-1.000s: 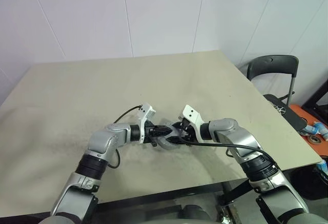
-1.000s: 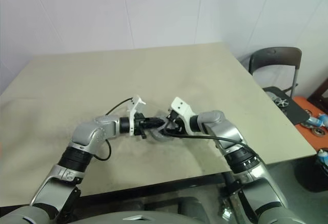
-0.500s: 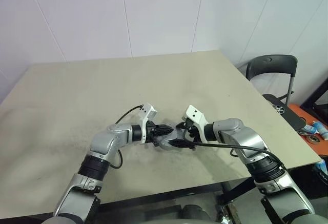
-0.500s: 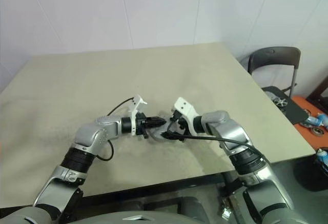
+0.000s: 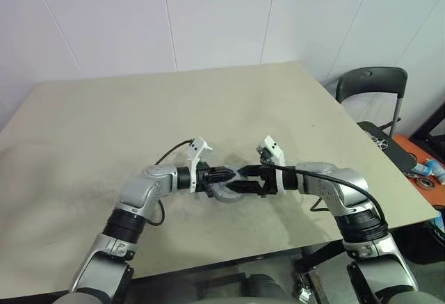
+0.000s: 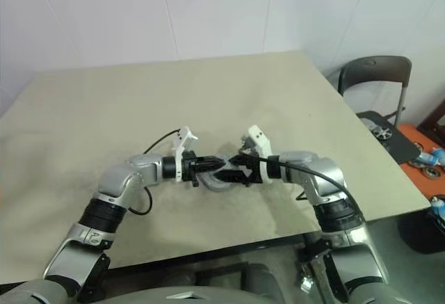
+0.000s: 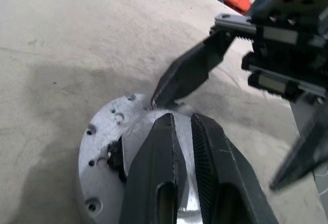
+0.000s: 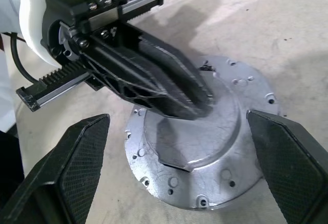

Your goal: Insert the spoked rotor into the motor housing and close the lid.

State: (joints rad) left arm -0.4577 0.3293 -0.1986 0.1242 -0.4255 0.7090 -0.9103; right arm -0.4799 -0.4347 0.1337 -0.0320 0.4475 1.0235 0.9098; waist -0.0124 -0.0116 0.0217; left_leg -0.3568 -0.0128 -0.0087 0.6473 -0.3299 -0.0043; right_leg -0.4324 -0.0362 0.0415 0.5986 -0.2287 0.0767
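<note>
Lid [image 8: 205, 147] sits on the table [image 5: 104, 137], near the front edge, directly between the two grippers. It lies flat, face up, axis vertical. Being round, it has no long axis to speak of. What shows is a silver-grey disc: raised smooth centre, a flange with small holes around the rim, and a small dark notch at one edge of the raised part in the left wrist view. Whether the housing is underneath it I can't tell from these views.

Left gripper [image 5: 228, 174] comes in from the robot's left, pointing right and slightly down. Its fingers [image 7: 164, 157] are nearly together, only a narrow slit between them, with the tips over the raised centre of the lid. They look to be resting on the top face or just above it; contact isn't certain. Nothing is visibly pinched between them.

Right gripper [image 5: 240, 180] comes in from the opposite side, pointing left and tilted down. Its jaws are spread wide, one finger [image 8: 66, 172] to each side of the lid and close to the rim, holding nothing. In the left wrist view one of its fingertips [image 7: 163, 93] sits right at the lid's far rim.

The two grippers meet nearly tip to tip above the lid.
</note>
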